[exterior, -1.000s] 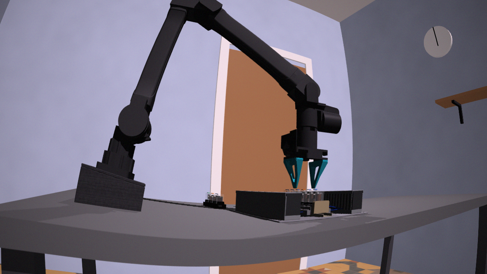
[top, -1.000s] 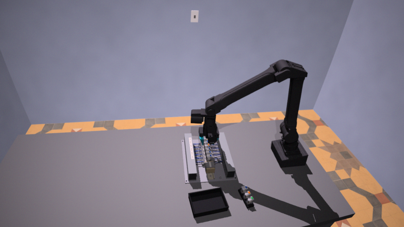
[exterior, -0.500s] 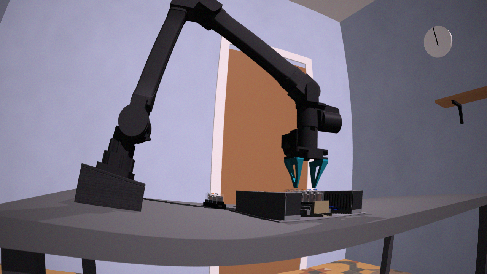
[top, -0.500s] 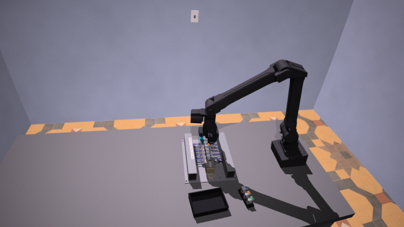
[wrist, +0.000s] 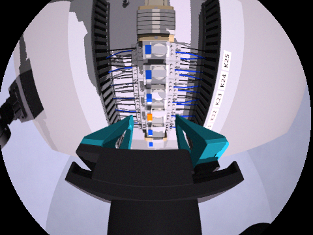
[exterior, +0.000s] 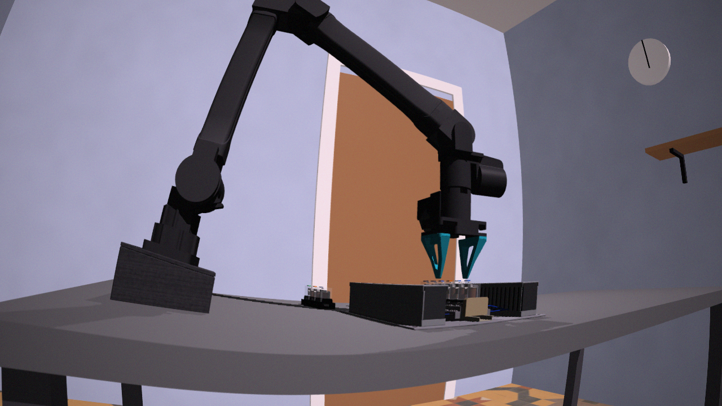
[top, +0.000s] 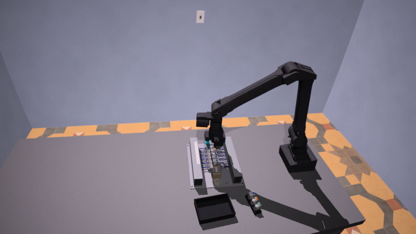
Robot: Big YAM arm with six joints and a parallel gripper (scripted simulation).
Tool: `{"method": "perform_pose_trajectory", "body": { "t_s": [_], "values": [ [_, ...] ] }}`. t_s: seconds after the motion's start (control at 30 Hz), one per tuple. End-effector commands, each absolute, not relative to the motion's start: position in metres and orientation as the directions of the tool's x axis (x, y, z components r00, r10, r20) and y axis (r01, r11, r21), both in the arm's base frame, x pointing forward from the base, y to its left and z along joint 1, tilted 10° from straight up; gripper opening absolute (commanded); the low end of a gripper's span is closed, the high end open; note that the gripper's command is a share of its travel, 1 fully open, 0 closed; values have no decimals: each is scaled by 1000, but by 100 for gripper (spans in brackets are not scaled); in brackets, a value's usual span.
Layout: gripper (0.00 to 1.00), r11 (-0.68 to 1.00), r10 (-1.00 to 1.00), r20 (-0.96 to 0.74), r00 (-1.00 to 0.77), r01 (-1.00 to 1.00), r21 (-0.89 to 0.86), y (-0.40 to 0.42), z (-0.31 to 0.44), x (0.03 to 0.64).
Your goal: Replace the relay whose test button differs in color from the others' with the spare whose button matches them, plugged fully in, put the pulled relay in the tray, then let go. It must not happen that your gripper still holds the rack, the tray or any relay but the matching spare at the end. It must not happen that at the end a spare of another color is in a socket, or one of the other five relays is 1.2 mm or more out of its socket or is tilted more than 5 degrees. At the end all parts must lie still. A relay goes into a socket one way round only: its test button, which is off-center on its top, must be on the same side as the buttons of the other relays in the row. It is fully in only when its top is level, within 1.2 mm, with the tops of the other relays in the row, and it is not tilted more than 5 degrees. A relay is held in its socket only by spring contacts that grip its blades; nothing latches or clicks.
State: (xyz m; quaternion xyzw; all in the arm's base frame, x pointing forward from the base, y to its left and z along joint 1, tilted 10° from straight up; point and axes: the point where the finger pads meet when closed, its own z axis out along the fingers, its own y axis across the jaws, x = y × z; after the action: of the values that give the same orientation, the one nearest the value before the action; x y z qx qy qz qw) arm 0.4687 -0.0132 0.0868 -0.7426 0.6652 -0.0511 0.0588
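Open gripper [top: 215,144] [exterior: 452,278] [wrist: 154,118] above the relay row [wrist: 158,73], between two wire ducts [top: 196,162] [wrist: 101,62].

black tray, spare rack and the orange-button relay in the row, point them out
black tray [top: 214,220]: top view, front wall
spare rack [top: 257,212]: top view, black base
orange-button relay [top: 214,149] [wrist: 150,117]: top and wrist views, button

- Matte black six-joint arm [top: 255,89] [exterior: 384,71] made of long, smooth, rounded links
- Broad black cylindrical joint housings, the lowest showing a flat round face
- Dark boxy base block [top: 302,166] [exterior: 161,282] with faintly streaked sides, stepped black brackets above
- Short black cylinder jutting sideways from the wrist
- Black-bodied gripper [top: 215,145] [exterior: 452,278] [wrist: 154,118] with two teal, tapering fingers, each a triangular frame with an open slot
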Motion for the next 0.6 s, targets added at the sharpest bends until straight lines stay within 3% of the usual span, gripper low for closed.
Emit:
{"method": "perform_pose_trajectory", "body": {
  "t_s": [0.0, 0.57],
  "values": [
    [59, -111, -994, 2, 113, -969, -220, -10, 108, 488],
    [59, -110, -994, 0, 113, -974, -200, -10, 104, 487]
  ]
}}
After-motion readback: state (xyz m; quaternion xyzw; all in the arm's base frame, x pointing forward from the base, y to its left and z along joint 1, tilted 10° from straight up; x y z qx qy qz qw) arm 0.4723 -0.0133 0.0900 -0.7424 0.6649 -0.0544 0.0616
